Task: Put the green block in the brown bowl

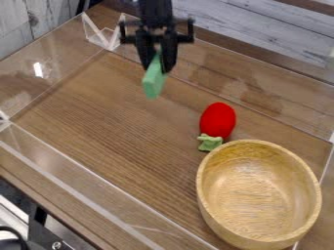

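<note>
The green block (154,79) is a thin light-green bar that hangs tilted in the air above the wooden table. My black gripper (158,59) is shut on its upper end, high at the back centre of the view. The brown bowl (259,191) is a large round wooden bowl with a thick rim, resting at the front right, well below and to the right of the block. Nothing lies inside the bowl.
A red strawberry toy (217,121) with small green leaves lies just behind the bowl's rim. Clear plastic walls (39,73) ring the table. A small clear stand (102,34) sits at the back left, close to the arm.
</note>
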`<state>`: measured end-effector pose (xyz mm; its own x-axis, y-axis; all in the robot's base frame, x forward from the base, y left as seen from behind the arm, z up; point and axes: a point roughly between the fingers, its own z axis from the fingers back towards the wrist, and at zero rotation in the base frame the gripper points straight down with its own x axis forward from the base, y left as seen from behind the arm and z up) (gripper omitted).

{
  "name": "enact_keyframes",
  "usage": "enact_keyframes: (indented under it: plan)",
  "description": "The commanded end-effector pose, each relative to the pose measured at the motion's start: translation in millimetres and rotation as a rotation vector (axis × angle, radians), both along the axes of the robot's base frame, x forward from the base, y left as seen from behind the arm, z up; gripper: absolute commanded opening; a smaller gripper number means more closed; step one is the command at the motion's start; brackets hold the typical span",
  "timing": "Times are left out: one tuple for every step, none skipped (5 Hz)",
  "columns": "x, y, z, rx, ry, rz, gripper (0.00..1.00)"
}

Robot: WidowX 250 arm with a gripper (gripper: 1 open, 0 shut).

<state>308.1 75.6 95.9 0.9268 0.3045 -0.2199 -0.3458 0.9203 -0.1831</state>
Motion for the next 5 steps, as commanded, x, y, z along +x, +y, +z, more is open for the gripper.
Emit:
enact_keyframes:
  plan:
    - [20.3, 13.3, 24.5, 0.028, -0.107, -0.025, 0.0]
    - [27.0, 17.2, 16.3, 0.027, -0.107, -0.033, 0.0]
    - [29.8, 18.9, 13.3, 0.022, -0.109, -0.04, 0.0]
    - [30.7, 20.6, 15.1, 0.015, -0.117, -0.049, 0.0]
    - [32.1, 21.9, 14.9, 0.009, -0.121, -0.058, 0.0]
